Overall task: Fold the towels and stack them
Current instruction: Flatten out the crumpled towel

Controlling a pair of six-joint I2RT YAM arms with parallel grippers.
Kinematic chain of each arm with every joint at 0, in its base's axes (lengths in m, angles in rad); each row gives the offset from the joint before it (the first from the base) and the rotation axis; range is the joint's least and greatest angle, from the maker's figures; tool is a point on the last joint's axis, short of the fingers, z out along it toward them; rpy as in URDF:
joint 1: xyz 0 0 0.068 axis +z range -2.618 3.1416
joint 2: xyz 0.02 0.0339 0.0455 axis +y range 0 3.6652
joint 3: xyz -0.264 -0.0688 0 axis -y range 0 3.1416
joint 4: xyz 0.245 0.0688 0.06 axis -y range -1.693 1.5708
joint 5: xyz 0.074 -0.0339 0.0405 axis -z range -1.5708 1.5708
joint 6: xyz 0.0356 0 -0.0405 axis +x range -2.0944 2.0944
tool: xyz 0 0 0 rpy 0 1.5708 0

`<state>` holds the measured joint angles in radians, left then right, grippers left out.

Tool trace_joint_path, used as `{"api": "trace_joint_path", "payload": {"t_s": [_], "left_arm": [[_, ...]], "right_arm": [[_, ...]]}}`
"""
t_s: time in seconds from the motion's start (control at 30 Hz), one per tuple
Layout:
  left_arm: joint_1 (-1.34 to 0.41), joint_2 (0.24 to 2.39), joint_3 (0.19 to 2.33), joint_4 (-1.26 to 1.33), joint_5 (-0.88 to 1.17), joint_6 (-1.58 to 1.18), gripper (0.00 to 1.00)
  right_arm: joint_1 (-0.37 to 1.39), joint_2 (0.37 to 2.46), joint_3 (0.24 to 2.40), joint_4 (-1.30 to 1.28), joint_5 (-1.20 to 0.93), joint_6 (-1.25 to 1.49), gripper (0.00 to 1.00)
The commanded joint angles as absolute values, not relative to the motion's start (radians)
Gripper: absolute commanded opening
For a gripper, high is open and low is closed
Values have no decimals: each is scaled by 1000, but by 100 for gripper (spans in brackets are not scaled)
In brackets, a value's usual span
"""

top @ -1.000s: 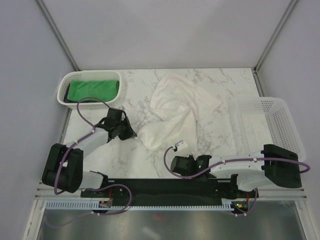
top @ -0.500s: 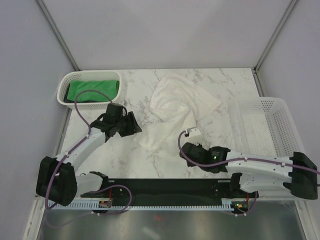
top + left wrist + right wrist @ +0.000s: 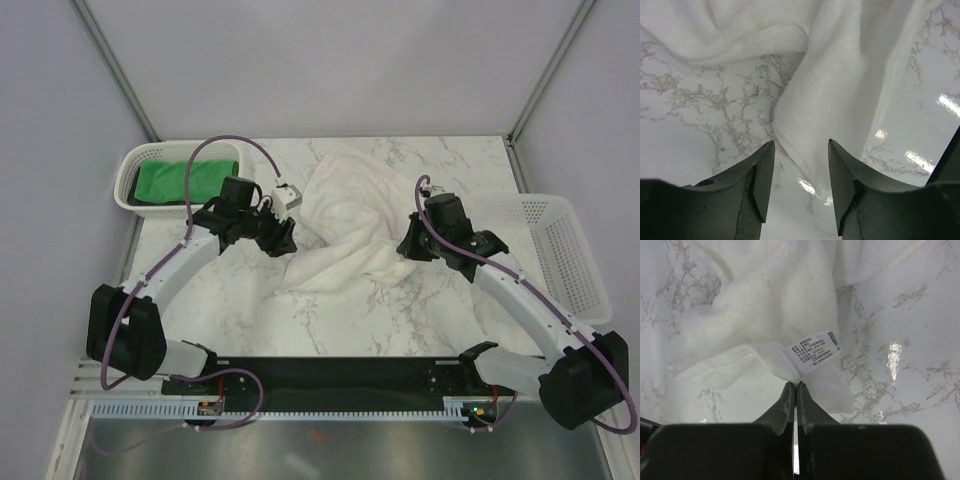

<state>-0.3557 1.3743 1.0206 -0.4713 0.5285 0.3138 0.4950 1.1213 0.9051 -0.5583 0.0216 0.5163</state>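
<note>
While rumpled, white towel pinched at hem

Fluffy and bunched in uneven folds, it lies mid-counter with its care label exposed. Right claw is clamped on the hem beside that label. Left claw stands open above the opposite corner.

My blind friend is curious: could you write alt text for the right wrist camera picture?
The right gripper, shut tight, pinches the hem of a rumpled white towel right beside its printed care label. The towel lies on a glossy marble table.
</note>
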Motion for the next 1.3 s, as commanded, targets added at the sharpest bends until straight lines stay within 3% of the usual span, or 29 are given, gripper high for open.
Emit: {"api": "trace_joint_path", "payload": {"t_s": [0.0,0.07,0.33,0.5,0.77,1.0,1.27], "left_arm": [[-364,1382,1016,-466,716,640,56],[-380,1364,974,-466,751,675,61],[-518,1237,746,-377,733,680,66],[-647,1174,648,-332,504,655,69],[-712,1256,598,-204,278,686,67],[-712,1318,572,-112,235,683,66],[-719,1290,537,-84,181,666,58]], "right_arm": [[346,1152,920,-506,-205,460,0],[324,1166,923,-480,-239,463,0],[284,1249,914,-414,-271,472,0],[273,1275,908,-382,-276,479,0],[239,1279,853,-315,-291,502,0],[232,1272,847,-295,-305,505,0],[207,1256,836,-291,-308,511,0]]}}
